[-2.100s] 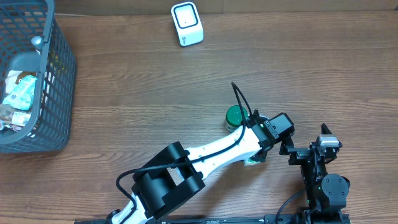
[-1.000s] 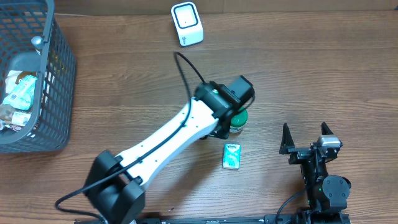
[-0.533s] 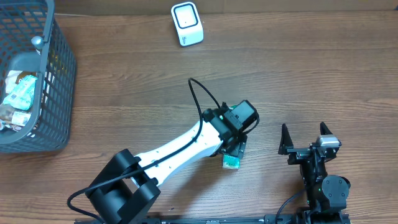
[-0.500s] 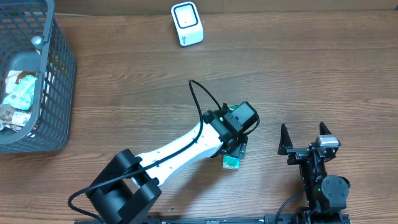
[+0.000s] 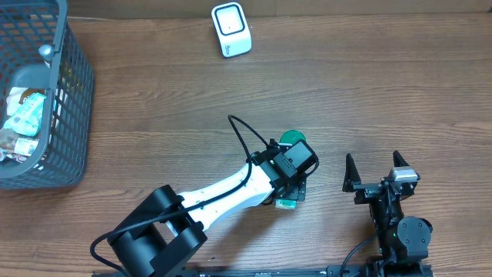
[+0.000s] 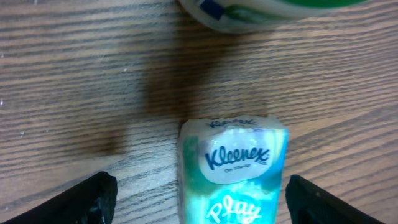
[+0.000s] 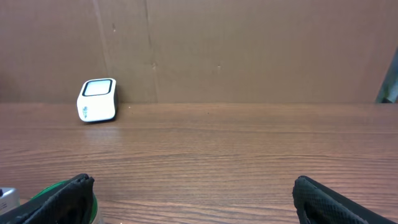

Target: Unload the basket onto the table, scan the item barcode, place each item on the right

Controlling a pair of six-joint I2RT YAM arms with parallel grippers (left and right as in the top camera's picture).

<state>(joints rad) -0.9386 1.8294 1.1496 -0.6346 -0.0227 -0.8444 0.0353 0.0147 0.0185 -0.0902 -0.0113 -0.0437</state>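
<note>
We are viewing a brown wooden table (image 5: 384,85) carrying a dark plastic basket (image 5: 69,115). The left gripper (image 6: 199,196) is hanging wide open astride the teal-and-white Kleenex tissue pack (image 6: 233,168), clasping nothing. The right gripper (image 5: 377,164) is gaping, empty. The pack is lying near a green-lidded white jar (image 5: 292,138), well apart from the white box-shaped scanner (image 5: 231,29).

Tissue pack (image 6: 233,168) on the table (image 5: 154,115) between the left hand's (image 6: 205,196) fingers, tub (image 5: 293,138) just behind it, scanner (image 5: 231,29) far behind, basket (image 5: 77,115) far left.
</note>
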